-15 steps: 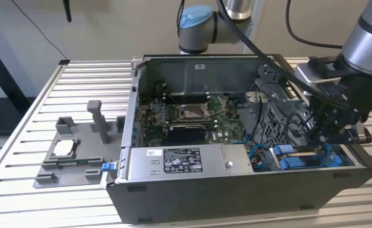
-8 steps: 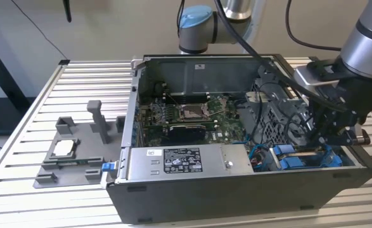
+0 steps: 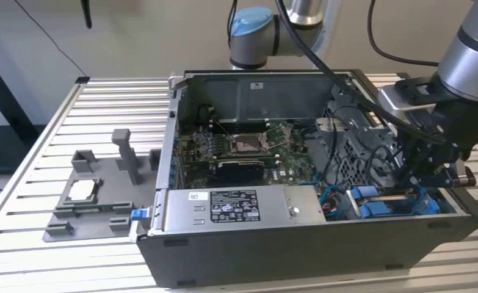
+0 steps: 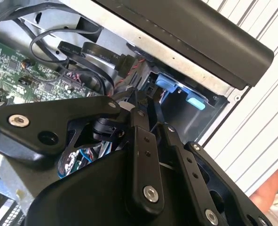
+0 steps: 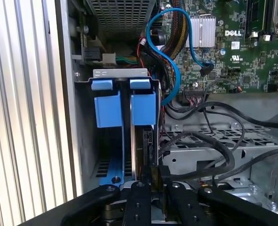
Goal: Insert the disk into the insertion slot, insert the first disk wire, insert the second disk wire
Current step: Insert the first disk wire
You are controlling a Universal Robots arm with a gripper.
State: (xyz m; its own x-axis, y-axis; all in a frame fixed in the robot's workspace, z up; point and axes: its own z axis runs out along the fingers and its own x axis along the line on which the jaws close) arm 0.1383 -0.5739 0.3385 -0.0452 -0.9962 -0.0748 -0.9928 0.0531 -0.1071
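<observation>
gripper point(image 3: 434, 177) was down inside the open computer case point(image 3: 304, 244), at the corner on the exterior view's right, over the insertion slot point(image 5: 122, 73), i.e. the grey metal drive cage. in the first wrist view the disk point(image 5: 146, 146) stood on edge in the cage bay nearer the motherboard point(image 5: 233, 52). it showed as a thin dark edge running from the fingertips toward its blue carrier tab point(image 5: 143, 106). a second blue carrier point(image 5: 108, 110) sat in the bay just beside it, w/ a metal divider between the two.

fingers point(image 5: 139, 205) were narrow, w/ only a slim gap, and looked closed on the plug of a black disk wire, at the near edge of the disk. in the second wrist view the black fingers also ran close together, tips down at the cage.

a blue wire point(image 5: 169, 61) looped from the board side and hung by the carrier tabs, its end loose. black cables point(image 5: 209, 141) lay over the perforated cage plate beside the disk.

in the exterior view the grey labelled psu box point(image 3: 222, 207) sat along the case's near side. a grey plastic fixture point(image 3: 92, 201) lay on the slatted table point(image 3: 116, 97), on the exterior view's left, well apart from the case.
</observation>
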